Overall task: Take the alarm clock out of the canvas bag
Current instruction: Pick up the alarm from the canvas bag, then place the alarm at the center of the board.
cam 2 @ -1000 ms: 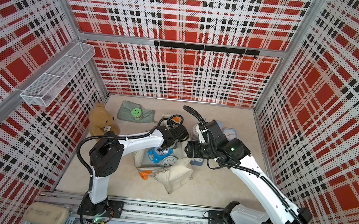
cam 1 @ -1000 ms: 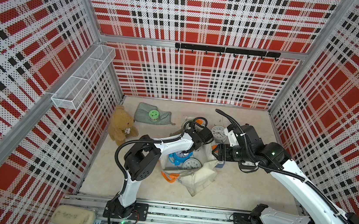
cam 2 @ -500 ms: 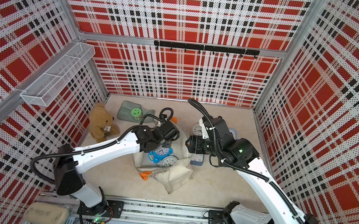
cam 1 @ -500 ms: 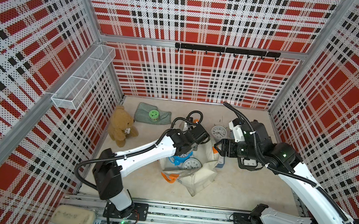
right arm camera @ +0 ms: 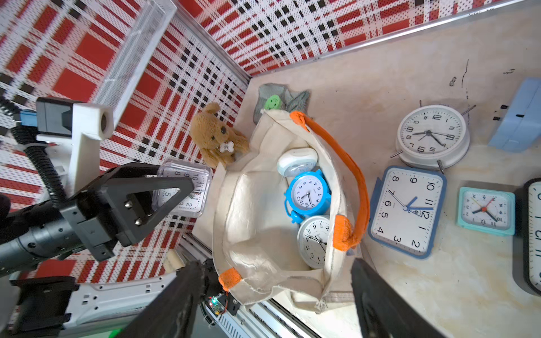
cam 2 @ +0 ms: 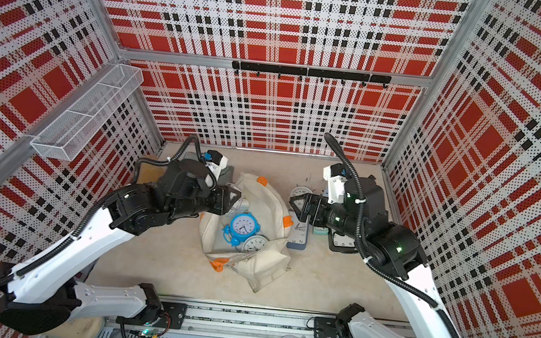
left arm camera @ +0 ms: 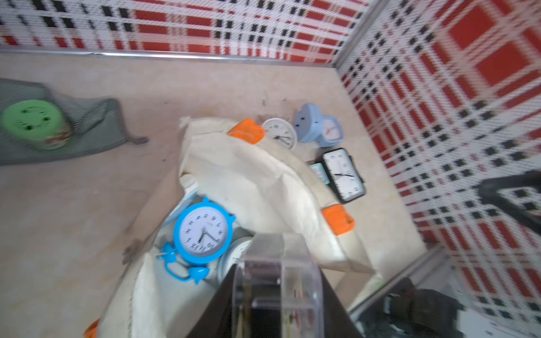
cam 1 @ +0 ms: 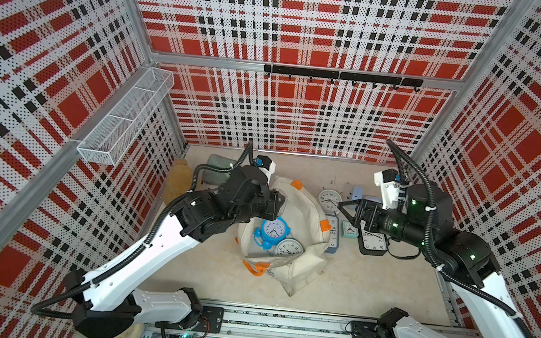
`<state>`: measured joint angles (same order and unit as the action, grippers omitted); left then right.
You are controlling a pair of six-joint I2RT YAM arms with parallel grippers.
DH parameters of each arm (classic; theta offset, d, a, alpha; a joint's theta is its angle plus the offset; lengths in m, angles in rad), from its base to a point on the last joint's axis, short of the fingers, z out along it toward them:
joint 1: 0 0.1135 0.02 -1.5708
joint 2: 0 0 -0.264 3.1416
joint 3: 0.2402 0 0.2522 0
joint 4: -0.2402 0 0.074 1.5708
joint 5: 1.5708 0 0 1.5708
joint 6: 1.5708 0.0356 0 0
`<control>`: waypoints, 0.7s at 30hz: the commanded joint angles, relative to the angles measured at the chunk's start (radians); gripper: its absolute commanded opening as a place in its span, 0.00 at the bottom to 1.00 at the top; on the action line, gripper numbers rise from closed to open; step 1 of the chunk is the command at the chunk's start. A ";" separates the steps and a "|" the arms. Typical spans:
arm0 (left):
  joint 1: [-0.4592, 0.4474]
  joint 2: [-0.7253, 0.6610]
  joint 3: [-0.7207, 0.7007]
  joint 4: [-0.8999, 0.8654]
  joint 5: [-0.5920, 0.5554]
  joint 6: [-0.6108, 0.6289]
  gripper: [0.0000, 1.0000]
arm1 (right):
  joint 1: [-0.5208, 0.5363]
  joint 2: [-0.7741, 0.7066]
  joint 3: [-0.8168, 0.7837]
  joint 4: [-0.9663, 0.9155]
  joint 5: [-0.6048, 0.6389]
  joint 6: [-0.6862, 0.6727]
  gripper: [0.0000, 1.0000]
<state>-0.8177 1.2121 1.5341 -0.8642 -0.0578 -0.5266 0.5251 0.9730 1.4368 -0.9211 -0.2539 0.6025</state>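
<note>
The cream canvas bag (cam 1: pixel 295 210) (cam 2: pixel 266 200) with orange handles lies open in the middle of the table. Inside it I see a blue twin-bell alarm clock (cam 1: pixel 273 230) (right arm camera: pixel 307 194), a white round clock (cam 1: pixel 289 247) and a pale white clock (right arm camera: pixel 297 161). My left gripper (cam 1: pixel 279 202) (left arm camera: pixel 276 272) is shut on a clear square alarm clock (right arm camera: pixel 187 190) (left arm camera: pixel 278 281), held in the air over the bag's left rim. Over the bag's right side, my right gripper (cam 1: pixel 343 211) (right arm camera: pixel 274 263) is open and holds nothing.
Several clocks lie right of the bag: a white round one (cam 1: pixel 329 199), a big blue-framed one (right arm camera: pixel 407 210), a small teal one (right arm camera: pixel 486 210), a black one (cam 1: pixel 373 240). A teddy bear (cam 1: pixel 177 180) and a grey-green cloth (left arm camera: pixel 87 128) lie at the back left. A wire basket (cam 1: pixel 127 117) hangs on the left wall.
My left arm has risen, carrying the clear clock up from the bag's mouth. My right gripper has opened wider and risen.
</note>
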 commanded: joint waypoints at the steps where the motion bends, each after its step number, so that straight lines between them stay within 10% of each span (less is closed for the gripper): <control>1: 0.031 0.033 0.033 0.149 0.297 -0.009 0.36 | -0.077 -0.053 -0.049 0.119 -0.171 0.023 0.84; 8: 0.079 0.154 0.014 0.536 0.554 -0.311 0.37 | -0.258 -0.126 -0.269 0.653 -0.534 0.327 0.83; 21: 0.046 0.338 0.070 0.932 0.630 -0.675 0.38 | -0.256 -0.126 -0.476 1.058 -0.584 0.551 0.74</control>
<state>-0.7555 1.5414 1.5642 -0.0650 0.5343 -1.0931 0.2726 0.8497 0.9855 -0.0532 -0.8223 1.0706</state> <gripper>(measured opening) 0.383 0.741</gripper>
